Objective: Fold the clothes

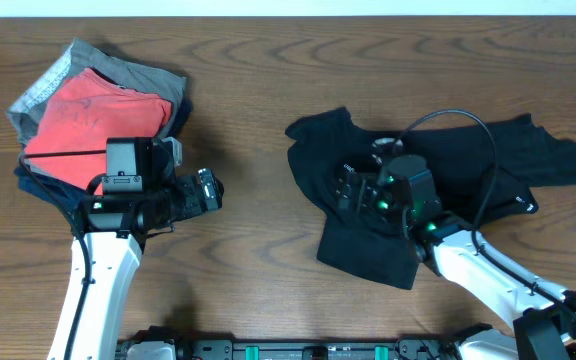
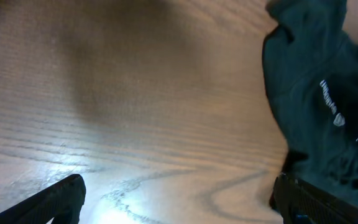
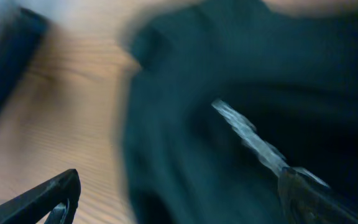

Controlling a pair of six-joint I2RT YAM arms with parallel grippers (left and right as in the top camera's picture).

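left pincer (image 2: 179, 190) spread over worktop (image 2: 135, 93) | right pincer (image 3: 178, 186) spread above black shirt (image 1: 363, 245) | white lettering (image 2: 331, 103) right of left pincer, perhaps a logo, unreadable

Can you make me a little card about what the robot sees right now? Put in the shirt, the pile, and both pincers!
black shirt: crumpled and spread out on the right part of the table, not folded yet
pile of folded clothes: at the back left, with a red one on top
left pincer: open, over bare wood beside the pile, holding nothing
right pincer: open, just above the middle of the black shirt, not gripping it
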